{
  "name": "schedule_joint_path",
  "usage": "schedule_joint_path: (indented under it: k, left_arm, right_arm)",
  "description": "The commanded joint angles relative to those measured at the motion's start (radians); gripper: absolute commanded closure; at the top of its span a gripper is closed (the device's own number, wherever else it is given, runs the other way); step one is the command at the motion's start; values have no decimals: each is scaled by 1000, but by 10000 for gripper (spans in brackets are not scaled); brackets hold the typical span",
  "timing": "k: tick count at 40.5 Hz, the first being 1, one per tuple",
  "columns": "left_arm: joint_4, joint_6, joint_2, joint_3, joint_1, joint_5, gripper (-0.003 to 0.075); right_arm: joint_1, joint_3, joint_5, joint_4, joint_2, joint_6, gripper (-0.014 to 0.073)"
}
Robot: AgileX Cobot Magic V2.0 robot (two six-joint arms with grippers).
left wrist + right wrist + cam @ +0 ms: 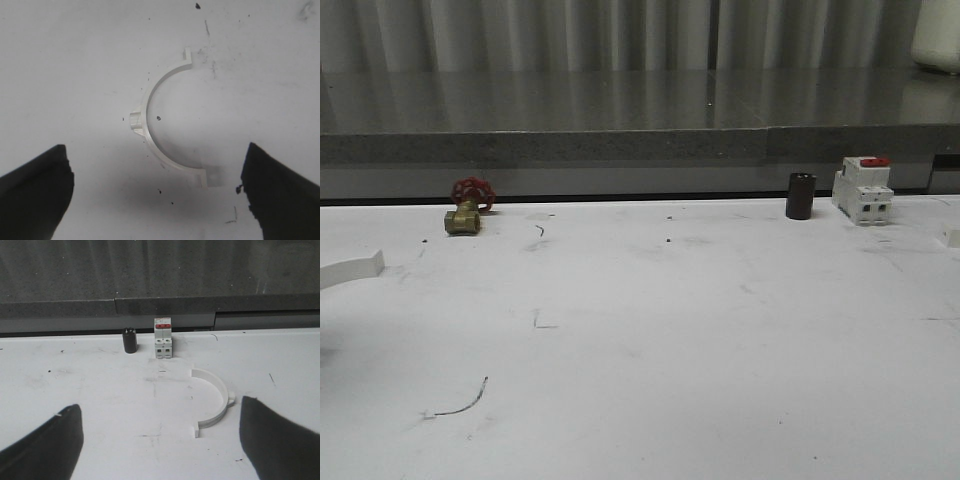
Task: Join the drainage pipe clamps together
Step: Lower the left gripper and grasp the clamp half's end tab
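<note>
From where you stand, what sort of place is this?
Probably a workshop test bench: a scuffed white table carrying plumbing and electrical parts, such as a brass valve, a circuit breaker and white pipe clamp halves.

Left claw point(159, 192) and right claw point(161, 440) — both show broad, matte black fingers point(35, 192) with blunt, angled tips.

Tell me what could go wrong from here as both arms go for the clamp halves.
1. The left gripper is open over a thin white plastic half-ring clamp lying flat; its jaws might skid it across the smooth white table.
2. The second white half-ring lies close to the white boxy breaker with a red top; the open right gripper could bump it.
</note>
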Motion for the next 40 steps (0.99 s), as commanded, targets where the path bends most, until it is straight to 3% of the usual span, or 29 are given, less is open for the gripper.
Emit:
schedule_joint_path:
  k: [1,9,16,24,32,40]
  left_arm:
    - [-11,21,65,-70,3,-15,104]
    - [-43,55,210,-130,32,-5,104]
    - [-229,223,294,-155,111,-3,104]
    - [-205,223,365,-162,118,-5,115]
    - [-190,223,420,-162,116,-5,201]
    - [-169,223,430,-162,116,-26,353]
  right_arm:
    - [-5,-37,-77,-3,14,-1,-59]
    - [-5,-37,-77,-3,14,-1,-59]
    - [-5,-37,-77,-3,14,-1,-59]
    - [-5,-37,-77,-3,14,-1,-59]
    - [-5,-37,-77,-3,14,-1,-59]
    - [-5,-37,-77,-3,14,-1,-59]
